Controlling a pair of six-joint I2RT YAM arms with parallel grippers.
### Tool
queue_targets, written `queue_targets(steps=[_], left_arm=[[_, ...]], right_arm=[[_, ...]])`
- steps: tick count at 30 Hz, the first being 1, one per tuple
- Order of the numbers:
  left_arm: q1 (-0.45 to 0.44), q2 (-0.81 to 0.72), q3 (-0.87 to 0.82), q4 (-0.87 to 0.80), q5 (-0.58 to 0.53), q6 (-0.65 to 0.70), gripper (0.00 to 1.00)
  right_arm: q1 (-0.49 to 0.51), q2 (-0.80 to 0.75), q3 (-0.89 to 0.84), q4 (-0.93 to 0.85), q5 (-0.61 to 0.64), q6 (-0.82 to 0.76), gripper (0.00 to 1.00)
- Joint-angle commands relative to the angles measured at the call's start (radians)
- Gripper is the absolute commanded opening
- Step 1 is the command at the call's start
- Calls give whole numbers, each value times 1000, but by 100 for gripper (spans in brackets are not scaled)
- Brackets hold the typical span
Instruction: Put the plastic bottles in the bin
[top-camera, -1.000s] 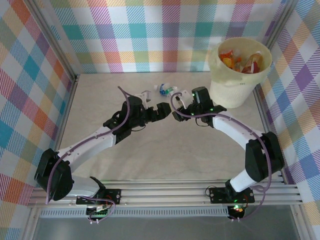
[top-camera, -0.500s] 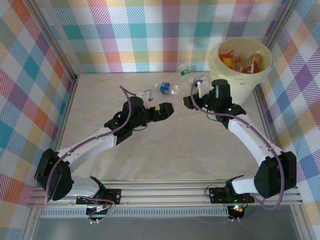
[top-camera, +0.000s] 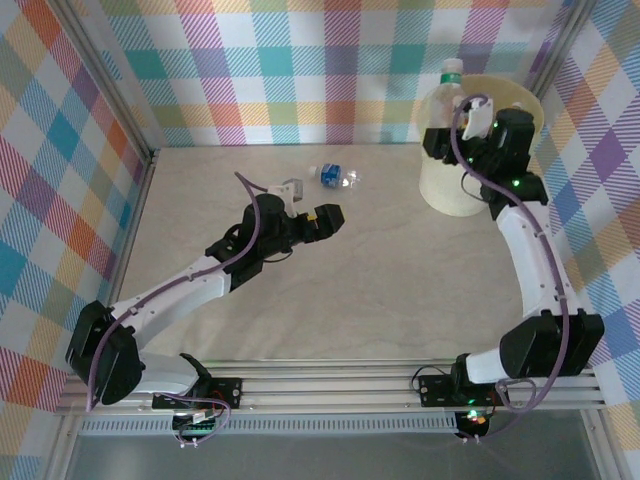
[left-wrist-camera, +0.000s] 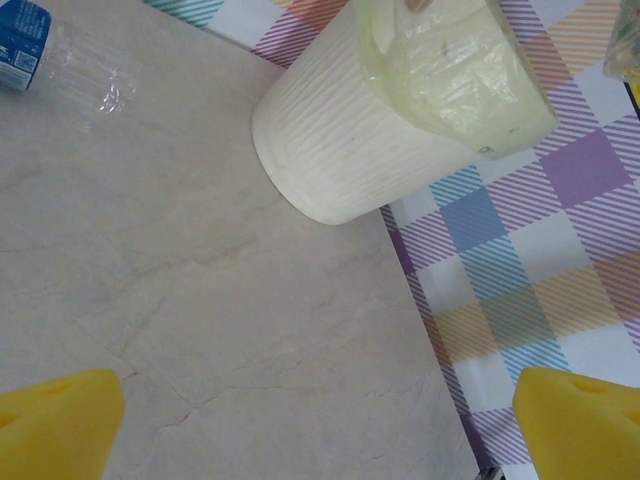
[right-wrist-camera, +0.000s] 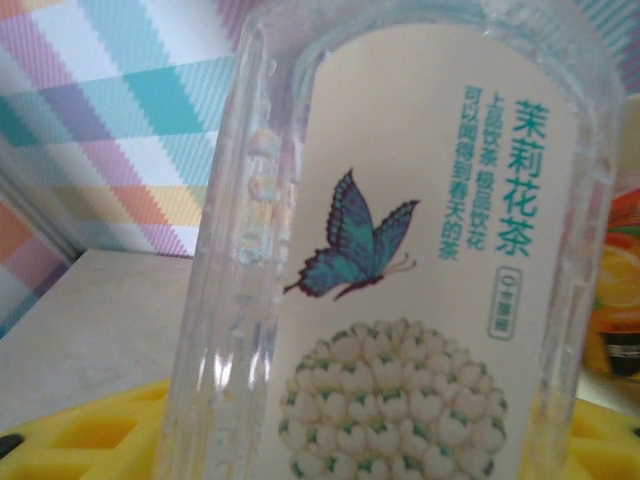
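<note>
Left gripper (top-camera: 312, 202): jaws spread wide, holding nothing, high over the middle of the table (top-camera: 380, 290).
Blue-labelled bottle (top-camera: 335, 176): clear, lying on its side on the table just beyond that gripper, well apart from the bin (top-camera: 470, 190).
Green-capped bottle (top-camera: 449, 90): clear, butterfly label, upright, clamped in the right gripper (top-camera: 456, 125) over the bin's left rim.
Bin: far right corner; holds something orange, probably bottles, poorly seen.

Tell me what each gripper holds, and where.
Right gripper grips the clear green-capped bottle by its labelled body, cap up, at the bin rim. Left gripper is open, holding nothing.
</note>
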Motion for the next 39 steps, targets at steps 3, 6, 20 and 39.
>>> queue_targets(steps=[3, 6, 20, 39], left_arm=[[-7, -56, -26, -28, -35, 36, 100], [-8, -72, -43, -29, -51, 35, 100], [-8, -94, -59, -45, -77, 41, 100], [-8, -82, -56, -59, -92, 40, 100]], right_arm=[[-83, 111, 128, -115, 6, 50, 40], [-116, 161, 163, -115, 18, 66, 41], [-143, 443, 536, -367, 326, 28, 56], [-145, 445, 636, -387, 289, 65, 100]])
